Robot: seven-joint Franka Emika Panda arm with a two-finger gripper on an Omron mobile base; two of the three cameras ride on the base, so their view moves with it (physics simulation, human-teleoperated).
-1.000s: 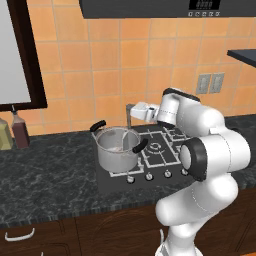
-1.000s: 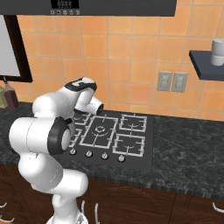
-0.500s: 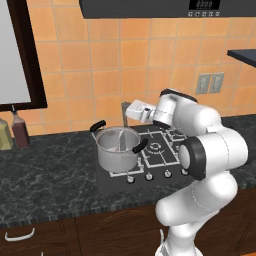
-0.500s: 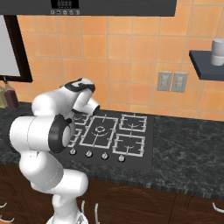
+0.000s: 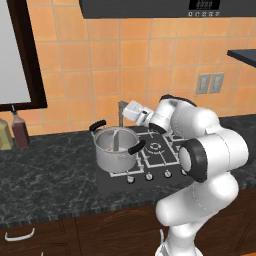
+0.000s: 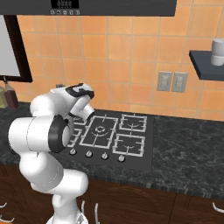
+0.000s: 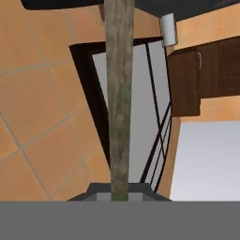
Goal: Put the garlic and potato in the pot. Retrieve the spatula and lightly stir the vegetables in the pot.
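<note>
Spatula (image 5: pixel 119 131) stands upright in the left base view, blade end down inside the pot (image 5: pixel 115 149), thin shaft rising above the rim. Against the frame a second back, the gripper (image 5: pixel 124 111) has slid slightly leftward, still over the pot's right edge, and the shaft has gone with it. Pot has shifted slightly left; it sits on the front left burner of the stovetop (image 5: pixel 150 155), one black handle toward the wall, the other toward the knobs. Forearm reaches level and leftward from the bent elbow, hand near horizontal, fingers closed tight on the top of the shaft. Garlic and potato cannot be made out inside the pot. Two bottles (image 5: pixel 15 132) stand close together on the counter (image 5: pixel 45 170) at far left, below a dark-framed window (image 5: pixel 15 55).

Right base view: the arm's white shoulder and upper links (image 6: pixel 52 127) cover the left burners, hiding the pot. Wrist sits a little further left than a second ago. Right-hand burners are bare; two wall sockets (image 6: pixel 171 81) sit on the tiles, and a grey canister (image 6: pixel 217 46) stands on a shelf at upper right.

Hand view: the brownish handle (image 7: pixel 119 98) runs straight up from between the closed fingertips, across tiled wall and the window frame.
</note>
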